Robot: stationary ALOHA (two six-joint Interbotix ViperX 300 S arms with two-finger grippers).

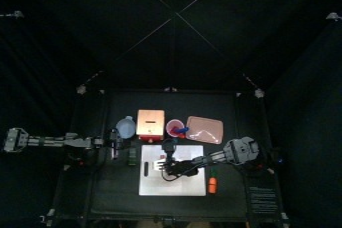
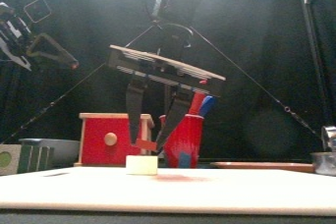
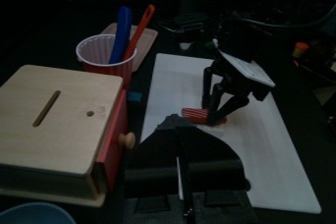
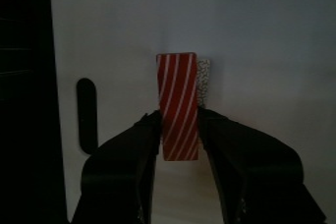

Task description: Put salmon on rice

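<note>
Right end effector [image 4: 186, 130] over the table's middle, jaws apart astride the striped salmon [image 4: 179, 105], lying atop the rice [image 4: 205, 79]. Left end effector [image 3: 188, 174] near the left edge, closed.

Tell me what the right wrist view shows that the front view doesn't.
Of the two, only the right wrist view shows a dark strip beside the striped salmon, which lies on the rice, between the right gripper jaws. Of the two, only the front view shows the red cup and the wooden box. Both show the white board, the salmon, the rice and the right gripper.
</note>
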